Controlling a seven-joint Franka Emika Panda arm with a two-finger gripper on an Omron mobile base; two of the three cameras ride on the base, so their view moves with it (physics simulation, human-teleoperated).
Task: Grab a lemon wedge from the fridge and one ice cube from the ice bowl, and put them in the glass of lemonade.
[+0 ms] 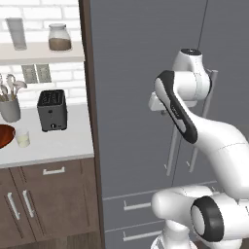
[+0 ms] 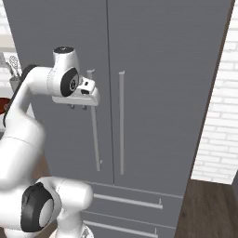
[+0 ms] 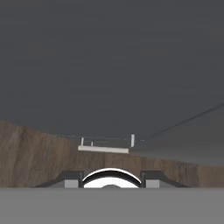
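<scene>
The fridge (image 1: 136, 73) (image 2: 153, 69) stands with both doors shut, so the lemon wedge is hidden. My gripper (image 2: 78, 108) (image 1: 162, 112) hangs in front of the left door, pointing down, just left of the top of that door's bar handle (image 2: 95, 135). Its fingers stand apart with nothing between them. On the counter at far left, the ice bowl (image 1: 4, 136) is cut off by the picture's edge and no ice cube shows. The glass of lemonade (image 1: 22, 138) stands right beside it. The hand view looks down the fridge front (image 3: 109, 65) to a drawer handle (image 3: 105, 148).
A toaster (image 1: 52, 110) and a grey utensil cup (image 1: 9, 108) sit on the counter. A shelf above carries a tall glass (image 1: 17, 33) and a brown-filled jar (image 1: 60, 38). Brown cabinets (image 1: 44, 199) sit under the counter, and a white brick wall (image 2: 218, 116) flanks the fridge's right.
</scene>
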